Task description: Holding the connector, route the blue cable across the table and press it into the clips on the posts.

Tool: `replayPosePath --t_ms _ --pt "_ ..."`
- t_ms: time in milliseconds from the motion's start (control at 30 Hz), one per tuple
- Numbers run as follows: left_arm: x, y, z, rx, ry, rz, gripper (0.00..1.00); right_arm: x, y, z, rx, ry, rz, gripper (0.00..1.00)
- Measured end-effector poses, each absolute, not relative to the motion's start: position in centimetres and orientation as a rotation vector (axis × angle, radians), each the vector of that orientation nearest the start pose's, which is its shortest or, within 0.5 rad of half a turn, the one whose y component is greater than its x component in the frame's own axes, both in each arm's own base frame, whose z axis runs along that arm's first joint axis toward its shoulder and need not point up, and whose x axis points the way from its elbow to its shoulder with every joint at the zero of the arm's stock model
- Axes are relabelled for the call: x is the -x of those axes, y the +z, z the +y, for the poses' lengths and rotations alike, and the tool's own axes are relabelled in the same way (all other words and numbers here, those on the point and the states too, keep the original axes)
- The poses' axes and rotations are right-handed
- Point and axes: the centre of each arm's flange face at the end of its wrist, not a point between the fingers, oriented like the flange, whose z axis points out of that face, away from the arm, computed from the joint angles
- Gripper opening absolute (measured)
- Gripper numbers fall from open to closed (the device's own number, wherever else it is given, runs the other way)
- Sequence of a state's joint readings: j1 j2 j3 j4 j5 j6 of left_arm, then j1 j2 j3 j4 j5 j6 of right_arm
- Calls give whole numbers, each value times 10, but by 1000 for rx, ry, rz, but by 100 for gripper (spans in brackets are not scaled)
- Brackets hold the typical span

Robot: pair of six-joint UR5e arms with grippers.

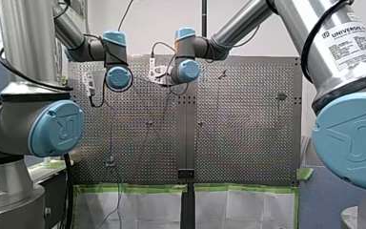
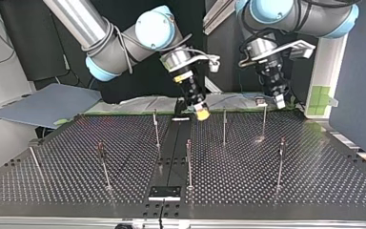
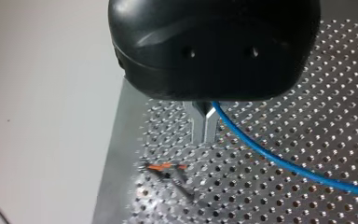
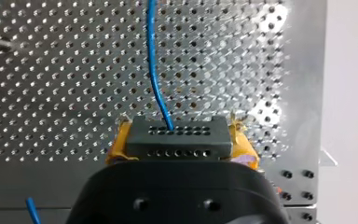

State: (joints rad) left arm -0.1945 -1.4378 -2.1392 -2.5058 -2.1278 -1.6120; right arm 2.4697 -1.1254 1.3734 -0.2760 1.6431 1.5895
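Silver perforated metal surface (image 4: pixel 51 70), regular hole grid; thin blue cable (image 4: pixel 152 70); dark grey rectangular plastic connector (image 4: pixel 179 136) with two rows of small holes; yellow pads (image 4: pixel 116 149) on my right end effector (image 4: pixel 179 144); orange-topped clip (image 3: pixel 162 166); green tape strip (image 1: pixel 138 188).

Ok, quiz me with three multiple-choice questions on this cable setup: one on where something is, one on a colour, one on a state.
1. In the top view, my right tool hangs over the table's:
A. far edge, near the middle
B. near edge
C. right-hand corner of the view

2. The right tool's pads are:
A. green
B. yellow
C. white

3. The right tool is:
A. open and empty
B. shut on a post
C. shut on the connector

Answers:
1 A: it hangs by the far end of the table's middle seam.
2 B: yellow shows on either side of the connector in the right wrist view.
3 C: the grey block sits clamped between the pads.
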Motion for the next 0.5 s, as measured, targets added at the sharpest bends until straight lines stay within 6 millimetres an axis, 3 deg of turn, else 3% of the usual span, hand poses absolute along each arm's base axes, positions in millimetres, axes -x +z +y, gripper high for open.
replayPosePath --t_ms 200,500 --pt "-390 331 -158 339 179 1373 0 -606 371 -317 -1746 1838 -701 0" --pt "-406 345 -149 350 175 1338 0 -620 387 -328 -1721 1864 -698 0"
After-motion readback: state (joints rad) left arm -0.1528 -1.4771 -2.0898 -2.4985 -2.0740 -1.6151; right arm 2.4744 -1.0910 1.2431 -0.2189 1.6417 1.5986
